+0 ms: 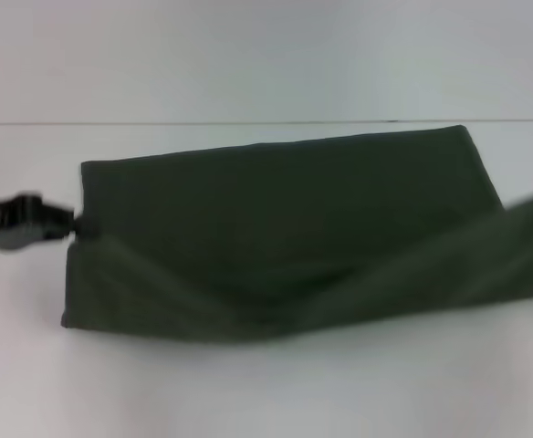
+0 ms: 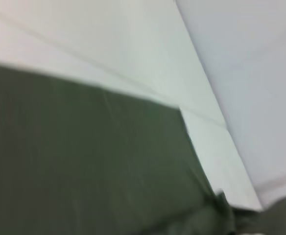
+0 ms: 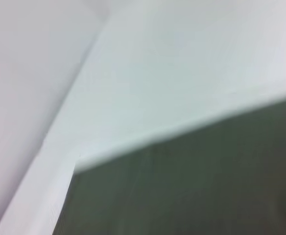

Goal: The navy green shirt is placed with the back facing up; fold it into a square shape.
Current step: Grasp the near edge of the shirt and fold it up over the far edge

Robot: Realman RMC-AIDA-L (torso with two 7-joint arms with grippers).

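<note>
A: One shirt (image 1: pixel 276 237), dark green, lies across the white table (image 1: pixel 266 392) as a wide folded band; the near layer slopes up toward the right, where it runs out of the head view.

B: And the left gripper (image 1: pixel 66 222)?

A: At the shirt's left edge, right against the cloth where the near layer meets the flat one. It seems to pinch that edge, and it is closed.

B: The right one?

A: Not seen. Its wrist view shows only green cloth (image 3: pixel 192 186) and table (image 3: pixel 172 73).

B: Farther back?

A: The shirt's far edge, then bare table to the wall (image 1: pixel 266 55).
</note>
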